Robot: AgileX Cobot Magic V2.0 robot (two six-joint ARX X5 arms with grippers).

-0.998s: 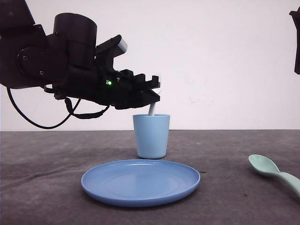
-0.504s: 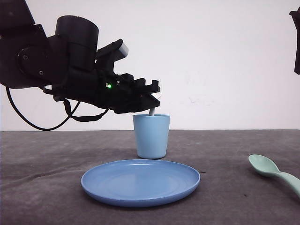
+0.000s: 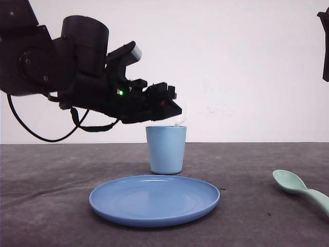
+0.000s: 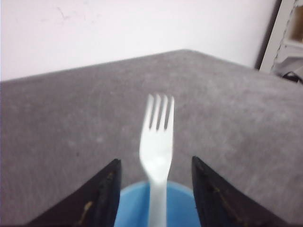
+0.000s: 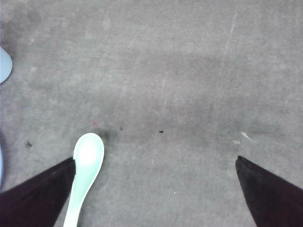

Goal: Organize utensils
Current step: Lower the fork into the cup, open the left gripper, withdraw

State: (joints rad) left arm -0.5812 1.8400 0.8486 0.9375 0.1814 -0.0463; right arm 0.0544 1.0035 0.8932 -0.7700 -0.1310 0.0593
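Observation:
The white fork (image 4: 158, 137) stands tines-up in the light blue cup (image 3: 165, 149), leaning at its right rim, where it looks blurred (image 3: 180, 119). My left gripper (image 3: 172, 105) hovers just above the cup. Its jaws are open (image 4: 156, 163) on either side of the fork's neck, with gaps on both sides. The mint-green spoon (image 3: 299, 187) lies on the table at the far right. My right gripper (image 5: 155, 161) hangs open above the table, and the spoon's bowl (image 5: 88, 153) lies beside one finger.
A round blue plate (image 3: 154, 199) sits in front of the cup (image 4: 132, 208). The grey tabletop (image 3: 247, 164) runs back to a white wall. Part of the right arm (image 3: 325, 46) shows at the top right edge.
The fork has come free of my left gripper's fingers and tipped over to the cup's right rim. The left jaws have opened. Spoon, cup and plate are unmoved.

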